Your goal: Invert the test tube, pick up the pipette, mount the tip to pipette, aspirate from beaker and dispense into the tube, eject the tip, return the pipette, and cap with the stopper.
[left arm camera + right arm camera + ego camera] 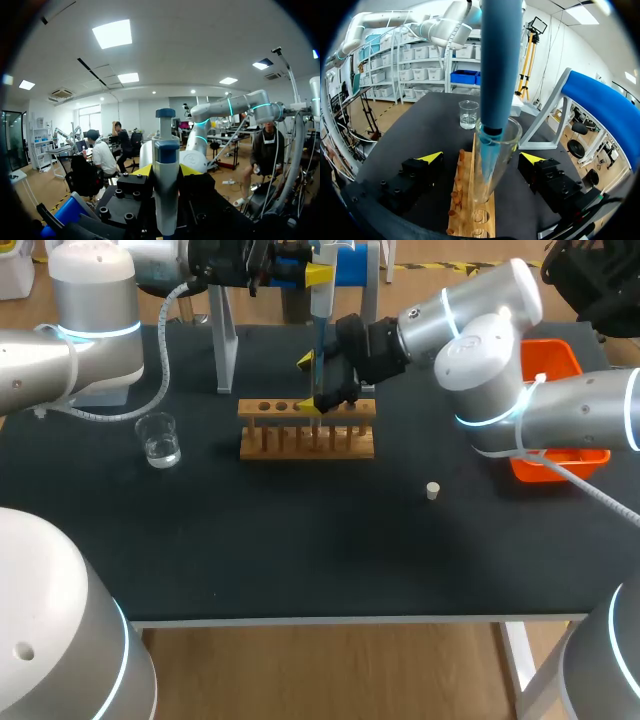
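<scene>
My left gripper (318, 275) (166, 170) is shut on the blue and white pipette (320, 330) (165, 180), held upright above the wooden rack (307, 430) (470, 210). The pipette's shaft (497, 65) comes down into the mouth of the glass test tube (495, 150), which stands upright in the rack; its clear tip is inside the tube. My right gripper (308, 383) (481, 159) is open, one finger on each side of the tube, neither touching it. The beaker (160, 440) (468, 114) with clear liquid stands left of the rack. The white stopper (432, 490) lies on the table to the right.
The pipette stand (225, 350), a white frame with a blue top bar (605, 110), rises behind the rack. An orange bin (560, 365) sits at the right edge under my right arm. The black table (300, 550) stretches in front of the rack.
</scene>
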You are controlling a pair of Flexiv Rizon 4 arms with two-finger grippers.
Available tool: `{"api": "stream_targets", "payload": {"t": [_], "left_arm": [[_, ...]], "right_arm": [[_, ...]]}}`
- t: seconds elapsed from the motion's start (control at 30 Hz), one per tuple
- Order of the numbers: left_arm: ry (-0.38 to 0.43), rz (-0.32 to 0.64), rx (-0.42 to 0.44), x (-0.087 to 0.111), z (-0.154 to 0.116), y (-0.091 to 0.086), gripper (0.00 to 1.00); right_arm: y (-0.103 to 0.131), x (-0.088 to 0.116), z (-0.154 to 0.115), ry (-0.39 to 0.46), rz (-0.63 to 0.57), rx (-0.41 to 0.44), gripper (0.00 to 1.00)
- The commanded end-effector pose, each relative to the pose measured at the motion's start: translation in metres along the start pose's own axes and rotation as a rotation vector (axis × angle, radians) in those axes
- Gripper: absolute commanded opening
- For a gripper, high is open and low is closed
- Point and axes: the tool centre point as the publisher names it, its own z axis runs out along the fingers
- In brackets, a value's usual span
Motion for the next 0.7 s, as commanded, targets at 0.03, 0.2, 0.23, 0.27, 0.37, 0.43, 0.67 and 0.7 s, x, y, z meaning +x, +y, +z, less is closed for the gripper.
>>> {"api": "stream_targets", "payload": {"t": [0.03,0.2,0.23,0.27,0.37,0.43,0.67,0.7], "left_arm": [[0.004,-0.001,0.000,-0.0009,-0.0009,-0.0005,0.00],[0.004,-0.001,0.000,-0.0009,-0.0009,-0.0005,0.00],[0.004,-0.001,0.000,-0.0009,-0.0009,-0.0005,0.00],[0.004,-0.001,0.000,-0.0009,-0.0009,-0.0005,0.00],[0.004,-0.001,0.000,-0.0009,-0.0009,-0.0005,0.00],[0.004,-0.001,0.000,-0.0009,-0.0009,-0.0005,0.00],[0.004,0.006,-0.003,0.0006,0.0003,-0.0040,0.00],[0.004,0.007,-0.003,0.0008,0.0006,-0.0049,0.00]], "right_arm": [[0.0000,-0.0022,0.0004,0.006,0.000,0.003,1.00],[0.0000,-0.0022,0.0004,0.006,0.000,0.003,1.00],[0.0000,-0.0022,0.0004,0.006,0.000,0.003,1.00],[0.0000,-0.0022,0.0004,0.006,0.000,0.003,1.00],[0.0000,-0.0022,0.0004,0.006,0.000,0.003,1.00],[0.0000,-0.0022,0.0004,0.006,0.000,0.003,1.00],[0.0000,-0.0022,0.0004,0.006,0.000,0.003,1.00],[0.0000,-0.0022,0.0004,0.006,0.000,0.003,1.00]]}}
